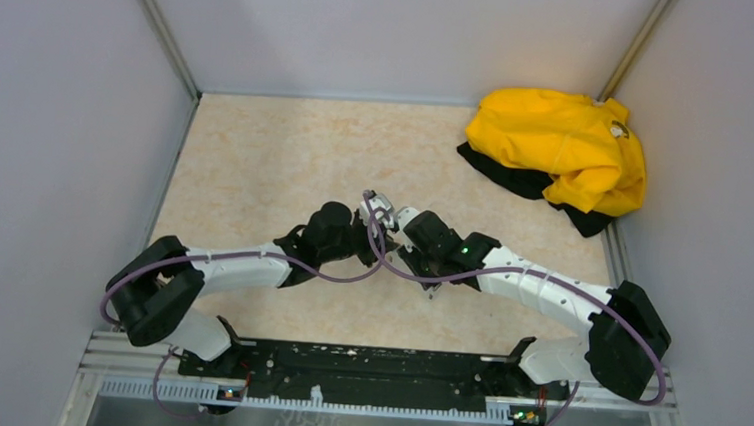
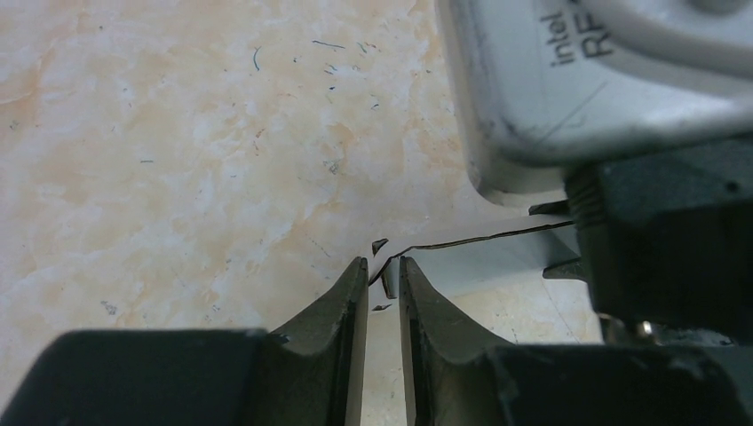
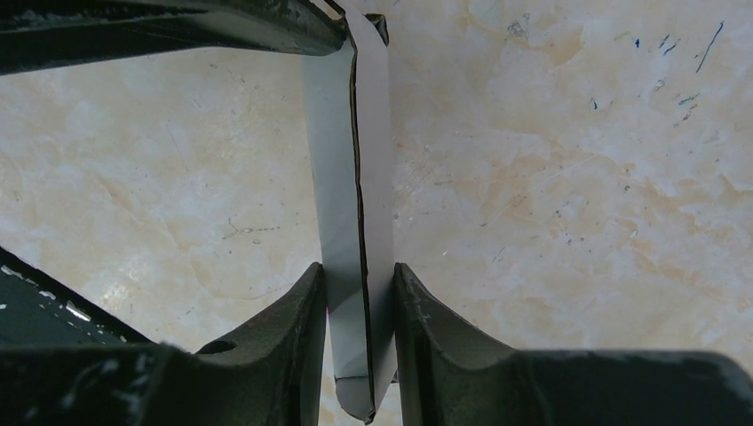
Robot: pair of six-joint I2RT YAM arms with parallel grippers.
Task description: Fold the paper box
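Right gripper fingers pinch the flat box edge-on, mid-table, between the two arms. Left gripper fingers stand a slit apart at the box's far corner; I cannot tell whether they grip it. The right pinch should hold firm while the left seats squarely on the flap before creasing.

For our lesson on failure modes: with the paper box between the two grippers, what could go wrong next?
The left gripper has only a corner of the paper box at its fingertips, so that end may slip out. The right gripper clamps the thin card, which could buckle or twist.
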